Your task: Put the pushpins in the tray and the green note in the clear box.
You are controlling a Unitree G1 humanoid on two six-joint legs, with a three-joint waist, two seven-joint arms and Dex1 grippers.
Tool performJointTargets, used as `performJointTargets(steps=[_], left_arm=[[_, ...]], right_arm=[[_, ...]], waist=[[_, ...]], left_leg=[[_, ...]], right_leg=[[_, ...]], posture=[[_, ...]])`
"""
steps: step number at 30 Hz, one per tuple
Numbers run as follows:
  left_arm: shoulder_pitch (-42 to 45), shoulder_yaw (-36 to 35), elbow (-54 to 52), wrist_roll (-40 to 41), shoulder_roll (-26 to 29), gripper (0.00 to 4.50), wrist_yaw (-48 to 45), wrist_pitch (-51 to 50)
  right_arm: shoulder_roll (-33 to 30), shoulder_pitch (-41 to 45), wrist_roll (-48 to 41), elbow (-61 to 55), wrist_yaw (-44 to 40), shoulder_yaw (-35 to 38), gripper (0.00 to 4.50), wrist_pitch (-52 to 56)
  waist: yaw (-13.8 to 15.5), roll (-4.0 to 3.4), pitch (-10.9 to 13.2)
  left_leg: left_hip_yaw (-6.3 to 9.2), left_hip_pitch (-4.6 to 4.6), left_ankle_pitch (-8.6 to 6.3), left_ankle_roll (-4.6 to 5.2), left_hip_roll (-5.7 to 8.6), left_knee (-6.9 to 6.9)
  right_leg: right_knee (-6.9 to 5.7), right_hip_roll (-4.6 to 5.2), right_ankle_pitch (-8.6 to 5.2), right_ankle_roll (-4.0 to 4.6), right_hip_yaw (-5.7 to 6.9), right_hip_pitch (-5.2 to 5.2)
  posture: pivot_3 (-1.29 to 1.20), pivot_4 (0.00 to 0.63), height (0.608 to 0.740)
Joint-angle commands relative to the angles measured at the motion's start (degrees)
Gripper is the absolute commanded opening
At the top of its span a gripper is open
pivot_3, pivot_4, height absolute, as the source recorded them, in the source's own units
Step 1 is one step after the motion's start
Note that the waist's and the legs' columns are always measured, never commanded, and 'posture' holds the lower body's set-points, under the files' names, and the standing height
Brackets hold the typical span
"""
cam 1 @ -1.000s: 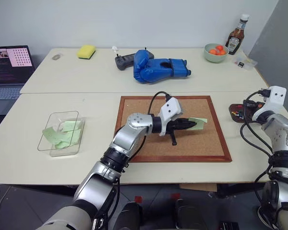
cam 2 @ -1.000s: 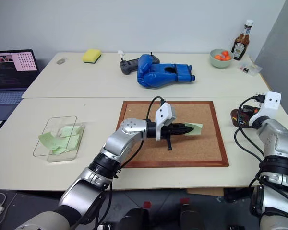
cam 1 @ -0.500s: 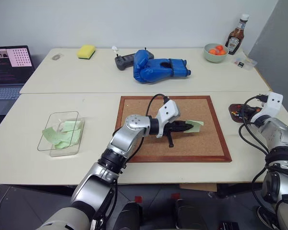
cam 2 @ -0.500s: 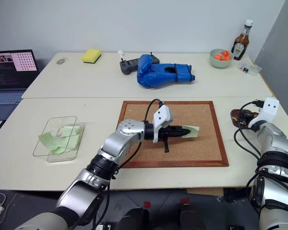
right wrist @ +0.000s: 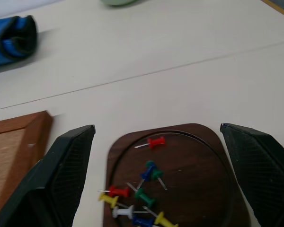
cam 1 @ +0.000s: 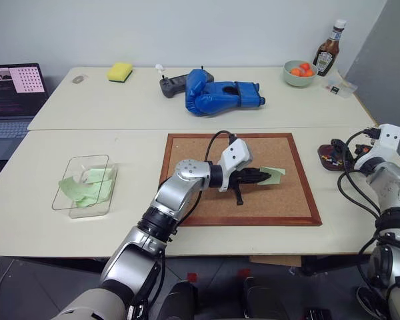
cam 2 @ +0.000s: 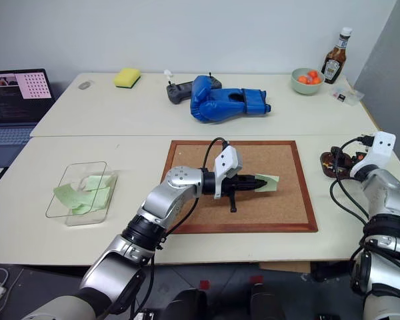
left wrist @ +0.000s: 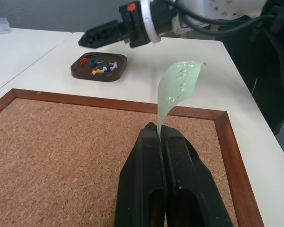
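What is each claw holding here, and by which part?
Left claw pinches the green note by its lower edge. Right claw, open above the tray, holds nothing.

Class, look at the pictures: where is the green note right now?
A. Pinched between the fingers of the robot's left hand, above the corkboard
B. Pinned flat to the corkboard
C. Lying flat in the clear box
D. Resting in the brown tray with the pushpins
A: the left hand is shut on the green note, which curls up over the corkboard.
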State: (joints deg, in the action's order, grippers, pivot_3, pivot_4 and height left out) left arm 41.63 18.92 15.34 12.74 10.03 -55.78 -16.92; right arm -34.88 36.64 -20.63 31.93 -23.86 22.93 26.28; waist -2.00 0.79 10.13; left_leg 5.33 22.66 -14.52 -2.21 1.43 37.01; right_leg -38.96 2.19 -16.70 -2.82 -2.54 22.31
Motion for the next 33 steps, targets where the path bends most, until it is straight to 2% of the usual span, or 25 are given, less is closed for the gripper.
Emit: performJointTargets(steps=[1,5,9,12,15,19,23,29,33], left_arm=[[1.24,-3.4,-1.13,0.63,1.03,0.0,0.86,0.11],[0.21,-9.01,-4.87,2.22,3.03,0.0,5.63,-3.08],[-3.79,-17.66,-13.93,5.04,6.91,0.0,12.92,-11.06],[-10.64,-24.01,-26.3,5.92,9.32,0.0,21.07,-20.03],[-14.75,-30.08,-34.75,6.51,10.99,0.0,27.38,-26.07],[-19.39,-40.12,-42.17,4.72,12.55,0.0,36.21,-30.35],[-23.46,-48.19,-46.43,3.4,11.09,0.0,44.55,-34.53],[-26.05,-52.18,-44.5,2.23,5.82,0.0,52.94,-31.99],[-26.02,-53.46,-41.34,3.41,4.64,0.0,54.34,-31.4]], right_arm=[[-0.54,-2.82,-2.2,-12.14,-1.32,-0.42,4.46,3.32],[0.02,-8.01,-5.68,-27.31,-6.05,-3.09,4.46,5.77],[0.51,-13.82,-10.37,-43.0,-10.92,-7.74,4.46,8.64],[0.85,-18.07,-15.46,-55.28,-15.05,-12.16,4.46,10.22],[3.05,-18.42,-20.63,-62.14,-14.66,-14.92,4.46,12.92],[7.27,-14.66,-24.54,-65.6,-13.36,-19.44,4.46,14.7],[9.69,-10.52,-27.25,-65.63,-14.02,-22.63,4.46,16.09],[10.05,-9.12,-27.02,-64.14,-16.83,-25.81,4.46,15.46],[9.39,-10.68,-25.48,-63.2,-18.68,-26.43,4.46,13.77]], waist=[[-0.04,0.0,0.0],[-0.14,0.0,0.0],[-0.53,-0.02,0.01],[-0.94,-0.02,0.0],[-0.61,0.03,0.04],[-0.13,0.21,0.13],[0.16,0.21,0.13],[0.94,0.36,0.12],[0.98,0.5,0.09]], left_leg=[[0.0,-0.01,0.0,0.0,0.0,0.01],[0.08,-0.01,0.0,0.0,-0.04,0.01],[0.38,0.0,0.0,0.0,-0.1,0.0],[0.55,0.0,-0.01,0.0,-0.13,-0.04],[0.64,0.01,-0.01,0.0,-0.11,0.01],[0.71,0.0,0.0,-0.01,-0.1,0.09],[0.7,-0.11,0.0,-0.02,-0.11,0.06],[0.76,-0.05,0.0,-0.03,-0.03,0.06],[0.74,-0.06,0.0,-0.03,-0.05,0.04]], right_leg=[[0.0,0.0,0.0,0.0,0.0,0.0],[-0.01,-0.04,0.0,0.0,0.02,0.0],[-0.02,-0.07,0.0,-0.01,0.08,0.02],[-0.02,-0.08,0.0,-0.01,0.12,0.02],[-0.01,-0.05,-0.01,-0.01,0.18,-0.01],[-0.02,-0.05,0.02,-0.05,0.23,-0.05],[-0.03,-0.07,0.06,0.0,0.24,-0.09],[0.02,-0.01,0.07,0.01,0.31,-0.09],[0.03,-0.01,0.07,0.01,0.31,-0.08]], posture=[[0.0,0.15,0.74],[0.0,0.15,0.74],[0.0,0.15,0.74],[0.0,0.15,0.74],[0.0,0.15,0.74],[0.0,0.15,0.74],[0.0,0.15,0.74],[0.0,0.15,0.74],[0.0,0.15,0.74]])
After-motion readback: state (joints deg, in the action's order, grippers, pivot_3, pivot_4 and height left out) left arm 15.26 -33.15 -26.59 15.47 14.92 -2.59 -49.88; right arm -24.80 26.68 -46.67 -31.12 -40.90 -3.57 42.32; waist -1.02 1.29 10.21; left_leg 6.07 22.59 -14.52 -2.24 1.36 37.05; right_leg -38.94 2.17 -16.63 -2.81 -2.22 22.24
